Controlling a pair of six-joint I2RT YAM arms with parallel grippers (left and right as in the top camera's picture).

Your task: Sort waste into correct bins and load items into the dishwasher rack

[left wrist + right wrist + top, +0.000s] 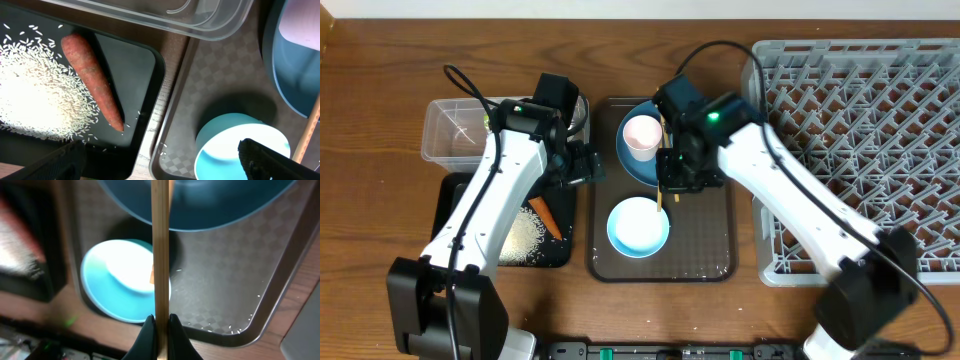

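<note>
**Chopstick pinched over the tray**

My right end effector (160, 330) pinches one chopstick (160, 255) above the tray (700, 250), which holds a bowl (638, 227) and a plate (628, 162) carrying a pink cup (642, 133). My left end effector (160, 165) is spread. At left, the black bin (140, 65) holds rice (40, 100) and a carrot (92, 80).

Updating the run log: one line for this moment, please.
right gripper: shut on one chopstick over brown tray | left gripper: open, empty | carrot, rice: in black bin | pink cup: on blue plate
</note>
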